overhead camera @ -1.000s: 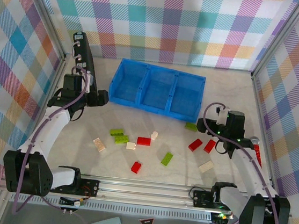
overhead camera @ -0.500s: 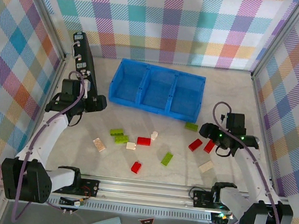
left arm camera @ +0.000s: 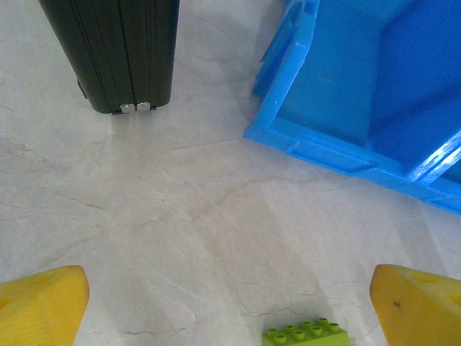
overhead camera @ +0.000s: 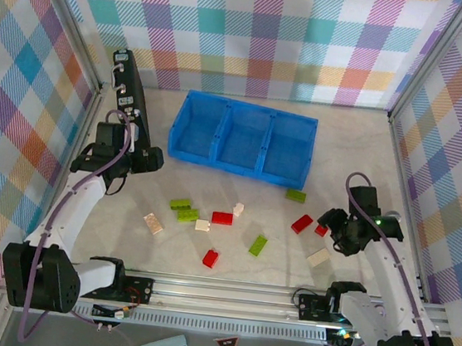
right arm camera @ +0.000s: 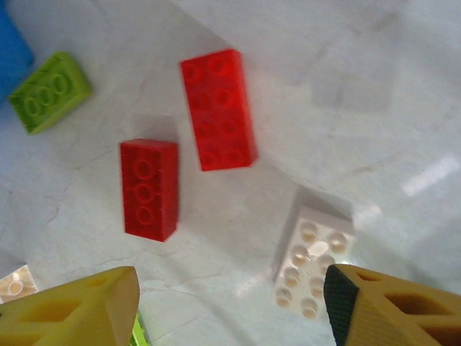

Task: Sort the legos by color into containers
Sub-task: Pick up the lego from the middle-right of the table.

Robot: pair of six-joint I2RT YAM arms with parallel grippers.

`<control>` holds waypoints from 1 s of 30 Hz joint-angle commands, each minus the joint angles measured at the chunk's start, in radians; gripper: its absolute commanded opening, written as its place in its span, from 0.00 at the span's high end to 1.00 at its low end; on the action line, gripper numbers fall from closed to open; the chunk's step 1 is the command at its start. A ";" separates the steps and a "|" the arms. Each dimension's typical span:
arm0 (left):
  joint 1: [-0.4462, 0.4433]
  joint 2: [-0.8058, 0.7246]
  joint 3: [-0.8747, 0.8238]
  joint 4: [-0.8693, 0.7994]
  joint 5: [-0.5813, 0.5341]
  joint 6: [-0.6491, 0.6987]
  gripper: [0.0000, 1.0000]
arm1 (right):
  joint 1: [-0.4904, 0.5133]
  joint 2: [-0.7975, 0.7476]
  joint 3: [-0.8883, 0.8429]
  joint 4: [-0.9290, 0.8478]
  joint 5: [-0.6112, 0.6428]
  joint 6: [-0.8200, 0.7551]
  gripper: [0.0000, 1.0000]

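The legos lie loose on the pale table in front of the blue three-compartment tray (overhead camera: 243, 141). My right gripper (overhead camera: 335, 228) hangs open at the right, above two red bricks (right arm camera: 218, 108) (right arm camera: 150, 189) and a cream brick (right arm camera: 313, 261). The cream brick lies just inside the right finger (right arm camera: 389, 310), and nothing sits between the jaws (right arm camera: 230, 310). A green brick (right arm camera: 48, 101) lies beyond, near the tray. My left gripper (overhead camera: 151, 159) is wide open near the tray's left end (left arm camera: 338, 101), with a lime brick (left arm camera: 306, 336) just below it and nothing held (left arm camera: 230, 310).
A black upright device (overhead camera: 129, 99) stands at the far left, close to my left arm. More bricks are scattered mid-table: greens (overhead camera: 183, 209), red (overhead camera: 222, 218), red (overhead camera: 211, 258), green (overhead camera: 258, 245), creams (overhead camera: 153, 224). Checkered walls close in the table.
My right arm has swung right and toward the near edge, dropping over the red and cream bricks, and its jaws have narrowed. The left arm has barely shifted.
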 commanded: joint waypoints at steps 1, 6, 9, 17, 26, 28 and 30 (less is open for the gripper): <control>0.018 0.014 0.032 -0.004 0.014 0.006 0.00 | 0.008 -0.023 0.000 -0.137 0.053 0.132 0.33; 0.027 0.029 0.037 -0.003 0.045 0.001 0.00 | 0.021 0.004 -0.010 -0.153 0.016 0.146 0.35; 0.032 0.040 0.040 -0.003 0.068 -0.002 0.00 | 0.045 0.014 -0.026 -0.154 0.012 0.162 0.36; 0.055 0.053 0.044 0.005 0.109 -0.013 0.01 | 0.089 0.037 -0.060 -0.108 0.000 0.182 0.41; 0.075 0.065 0.047 0.008 0.147 -0.021 0.02 | 0.094 0.123 0.014 -0.053 0.028 0.002 0.41; 0.079 0.065 0.050 0.008 0.153 -0.021 0.02 | 0.094 0.144 0.020 -0.034 0.020 -0.043 0.41; 0.084 0.064 0.049 0.007 0.153 -0.021 0.02 | 0.094 0.164 0.021 -0.014 0.008 -0.093 0.41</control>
